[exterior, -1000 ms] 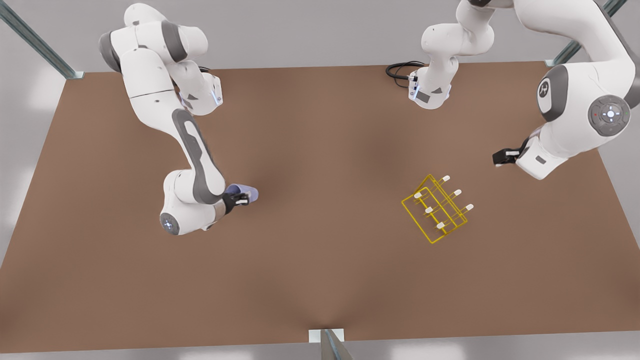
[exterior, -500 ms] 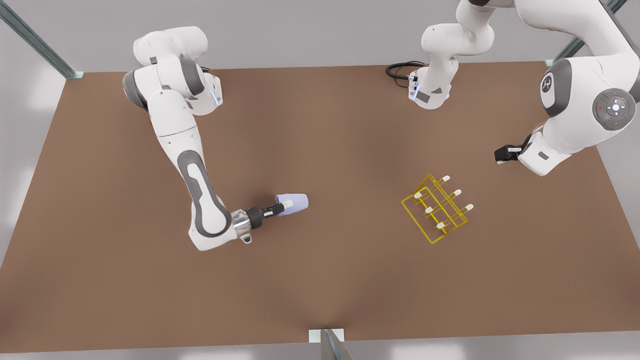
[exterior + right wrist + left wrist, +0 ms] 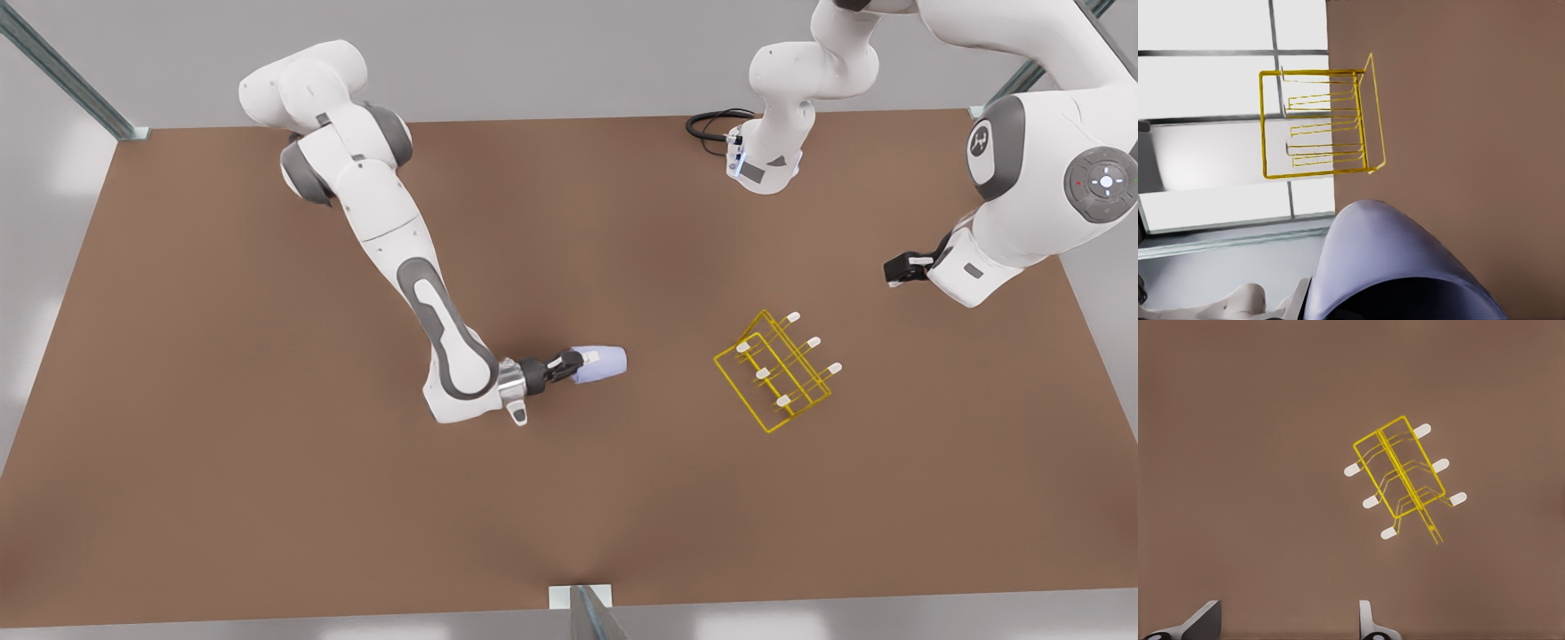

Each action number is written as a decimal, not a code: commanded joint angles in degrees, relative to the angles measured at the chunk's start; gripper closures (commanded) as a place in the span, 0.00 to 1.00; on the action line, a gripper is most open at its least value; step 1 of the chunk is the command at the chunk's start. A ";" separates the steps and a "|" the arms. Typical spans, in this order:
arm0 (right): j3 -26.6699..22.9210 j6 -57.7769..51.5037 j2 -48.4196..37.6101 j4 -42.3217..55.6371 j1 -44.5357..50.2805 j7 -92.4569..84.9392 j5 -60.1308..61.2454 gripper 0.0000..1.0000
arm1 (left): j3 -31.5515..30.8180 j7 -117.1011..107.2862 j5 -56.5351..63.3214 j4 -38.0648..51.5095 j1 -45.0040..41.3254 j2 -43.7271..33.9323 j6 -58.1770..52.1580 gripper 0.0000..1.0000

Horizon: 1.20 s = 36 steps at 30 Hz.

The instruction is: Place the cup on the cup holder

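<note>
Brown table [image 3: 267, 489]: we log rack [image 3: 775, 372] at front view's right. Right gripper [image 3: 576, 363] clamps cup [image 3: 601, 364] sideways, mid-table, apart from rack. Left gripper [image 3: 896, 270] waits w/ fingers spread.

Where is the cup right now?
In the front view the cup is held sideways by the right gripper above mid-table, left of the cup holder and apart from it.
</note>
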 commanded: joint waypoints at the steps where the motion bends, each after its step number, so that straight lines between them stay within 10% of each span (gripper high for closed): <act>1: -0.01 5.31 0.60 0.73 0.35 -13.96 0.37 0.79 | 0.07 0.33 0.03 0.03 0.02 -0.06 -0.29 0.00; 10: -0.01 5.48 2.97 2.32 0.52 -14.40 0.28 0.79 | 0.15 0.33 0.03 0.03 0.02 -0.06 -0.29 0.00; 11: -0.01 5.40 2.97 2.40 0.52 -14.31 0.28 0.22 | 0.15 0.33 0.03 0.03 0.02 -0.06 -0.29 0.00; 12: -0.01 5.39 2.97 2.32 0.44 -14.40 0.28 0.00 | 0.15 0.33 0.03 0.11 0.02 -0.06 -0.29 0.00; 36: -0.10 -8.49 -0.28 -3.92 -8.96 -18.45 -4.46 0.00 | -0.11 -1.33 -0.93 0.03 0.37 2.49 4.10 0.00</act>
